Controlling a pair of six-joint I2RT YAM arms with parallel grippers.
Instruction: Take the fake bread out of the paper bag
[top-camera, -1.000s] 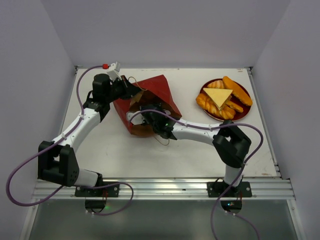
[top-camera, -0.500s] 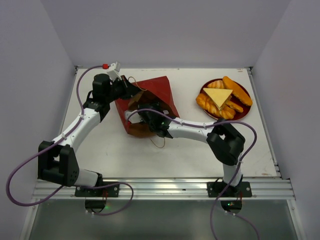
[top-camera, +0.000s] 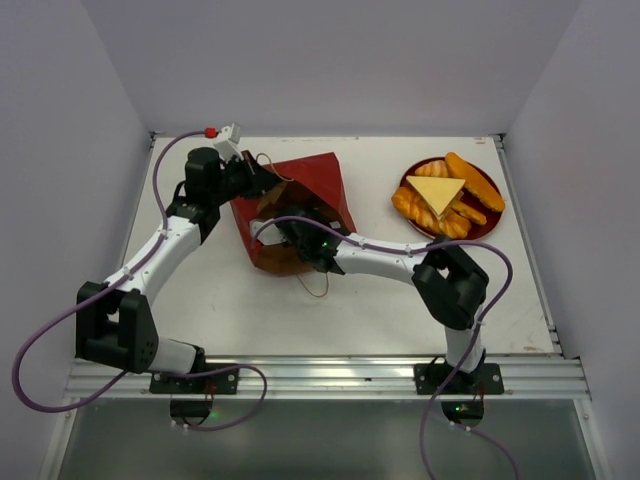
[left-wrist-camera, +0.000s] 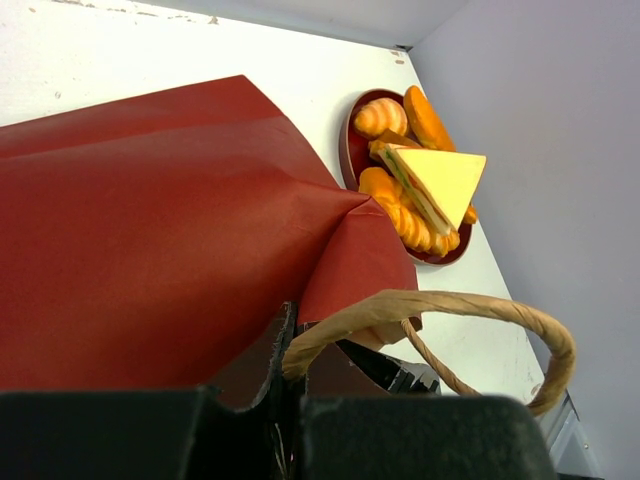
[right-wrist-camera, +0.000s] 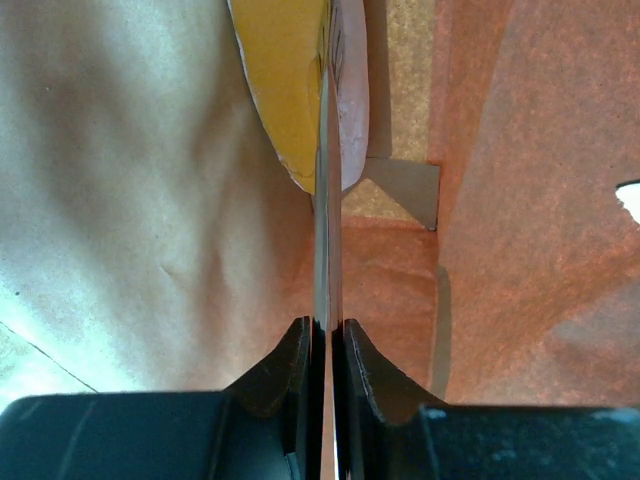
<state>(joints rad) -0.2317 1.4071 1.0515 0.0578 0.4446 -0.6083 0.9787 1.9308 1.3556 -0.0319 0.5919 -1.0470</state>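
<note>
The red paper bag (top-camera: 318, 178) lies on its side mid-table, mouth toward the arms. My left gripper (top-camera: 262, 186) is shut on the bag's upper rim (left-wrist-camera: 262, 352), where a looped brown handle (left-wrist-camera: 470, 305) is attached. My right gripper (top-camera: 292, 236) is inside the bag's mouth. In the right wrist view it (right-wrist-camera: 328, 325) is shut on a thin flat yellow slice of fake bread (right-wrist-camera: 290, 90), seen edge-on against the brown kraft lining (right-wrist-camera: 130, 200). More fake bread (top-camera: 445, 195), croissants, loaves and a pale triangular slice (left-wrist-camera: 445, 175), is piled at the back right.
The pile sits on a round dark-red plate (top-camera: 487, 228), its rim (left-wrist-camera: 350, 140) also showing in the left wrist view. The second bag handle (top-camera: 318, 285) trails on the white table (top-camera: 200, 300) in front of the bag. Walls close in the table on three sides.
My right arm has stayed in the bag's mouth and its jaws have closed on the slice. The left arm and the bag have stayed put.
</note>
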